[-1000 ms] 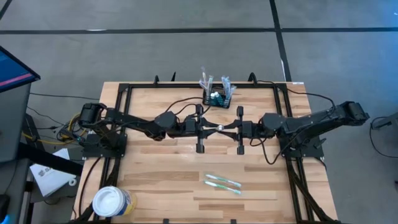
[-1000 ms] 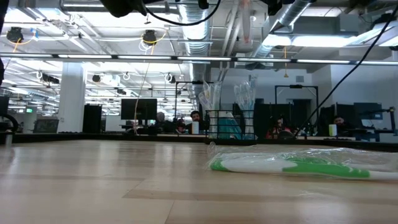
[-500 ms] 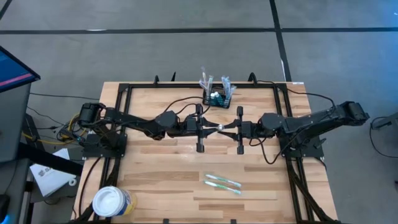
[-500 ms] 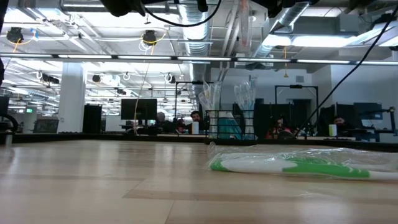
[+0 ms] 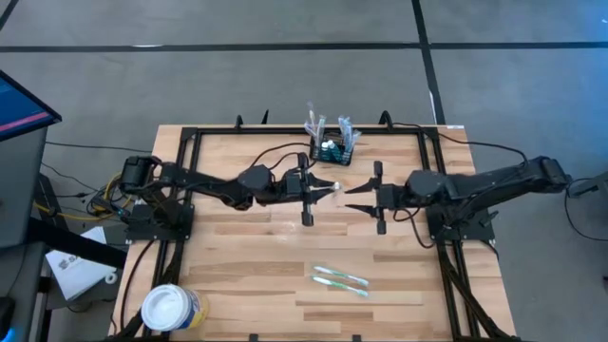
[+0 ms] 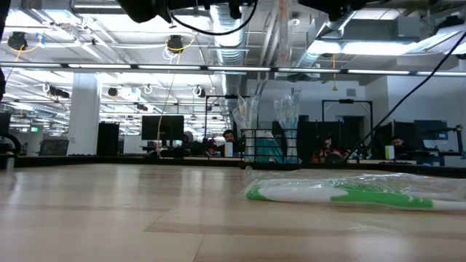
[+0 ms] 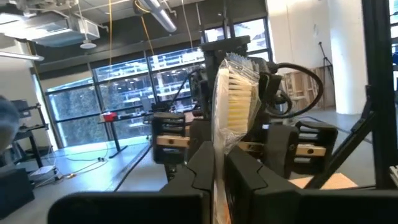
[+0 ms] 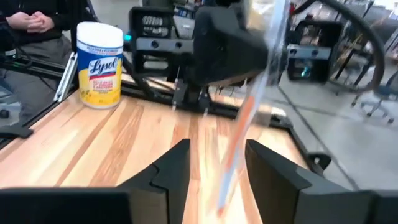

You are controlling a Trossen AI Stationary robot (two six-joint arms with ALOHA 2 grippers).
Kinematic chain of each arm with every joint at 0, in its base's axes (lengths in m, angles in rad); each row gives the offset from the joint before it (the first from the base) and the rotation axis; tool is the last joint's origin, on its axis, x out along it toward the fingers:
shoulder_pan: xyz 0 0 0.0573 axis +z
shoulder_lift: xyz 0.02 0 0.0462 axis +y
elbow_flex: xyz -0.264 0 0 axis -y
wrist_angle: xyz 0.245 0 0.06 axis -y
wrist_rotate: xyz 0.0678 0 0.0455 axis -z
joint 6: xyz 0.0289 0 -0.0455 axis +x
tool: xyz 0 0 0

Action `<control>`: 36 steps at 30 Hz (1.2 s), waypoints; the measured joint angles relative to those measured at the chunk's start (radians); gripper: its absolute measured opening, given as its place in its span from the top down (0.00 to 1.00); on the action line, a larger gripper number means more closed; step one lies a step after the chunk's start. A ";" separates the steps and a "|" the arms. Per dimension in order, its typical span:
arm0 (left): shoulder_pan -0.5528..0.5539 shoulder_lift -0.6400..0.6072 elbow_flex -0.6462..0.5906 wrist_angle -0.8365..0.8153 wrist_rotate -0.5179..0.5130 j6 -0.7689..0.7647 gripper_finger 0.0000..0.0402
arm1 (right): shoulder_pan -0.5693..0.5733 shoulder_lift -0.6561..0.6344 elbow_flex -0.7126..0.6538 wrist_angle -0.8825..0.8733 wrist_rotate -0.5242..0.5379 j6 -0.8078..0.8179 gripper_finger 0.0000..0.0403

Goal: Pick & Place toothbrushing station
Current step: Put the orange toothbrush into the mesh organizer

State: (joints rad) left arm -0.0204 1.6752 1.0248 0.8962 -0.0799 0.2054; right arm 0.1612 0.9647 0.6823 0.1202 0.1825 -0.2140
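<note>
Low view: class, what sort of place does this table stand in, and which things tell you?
Probably an open-plan office or robotics lab. Exposed ducts and pipes run under the ceiling, desks with monitors stand beyond the table, and people sit at them.

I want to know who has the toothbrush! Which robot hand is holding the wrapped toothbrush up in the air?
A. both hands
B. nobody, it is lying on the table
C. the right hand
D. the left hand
D. The left hand is shut on the wrapped toothbrush, while the right hand stands open and apart from it, as the high view shows.
</note>
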 joint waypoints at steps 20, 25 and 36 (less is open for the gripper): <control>0.181 0.000 -0.030 0.009 -0.007 -0.038 0.99 | 0.000 -0.042 0.000 -0.233 0.002 0.103 0.71; 0.241 0.000 -0.042 0.028 -0.010 -0.085 0.99 | 0.000 -0.042 0.000 -0.234 0.002 0.102 0.71; 0.322 0.000 -0.042 0.040 -0.009 -0.100 0.99 | 0.000 0.036 0.000 -0.210 0.002 0.101 0.71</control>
State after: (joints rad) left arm 0.3018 1.6756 0.9833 0.9363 -0.0887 0.1051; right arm 0.1608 1.0002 0.6823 -0.0894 0.1841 -0.1127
